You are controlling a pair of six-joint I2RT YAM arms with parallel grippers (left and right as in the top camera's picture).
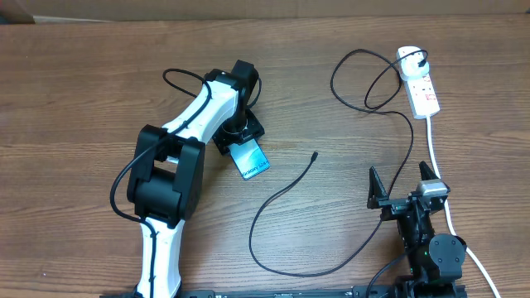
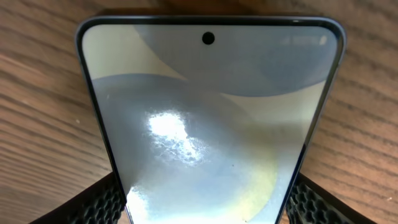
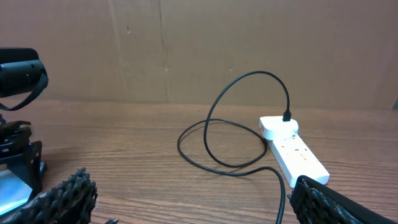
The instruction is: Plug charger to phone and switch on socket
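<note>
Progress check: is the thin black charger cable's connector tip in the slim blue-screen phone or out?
Out. The connector tip lies bare on the wooden table, apart from the phone.

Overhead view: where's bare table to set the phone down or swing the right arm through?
Bare table: everything left of the left arm, and the gap between the phone and the charger tip. Also between the charger's loop and the right tool. Crowded: top right, where charger coils meet the socket, and along the white lead beside the right tool.
</note>
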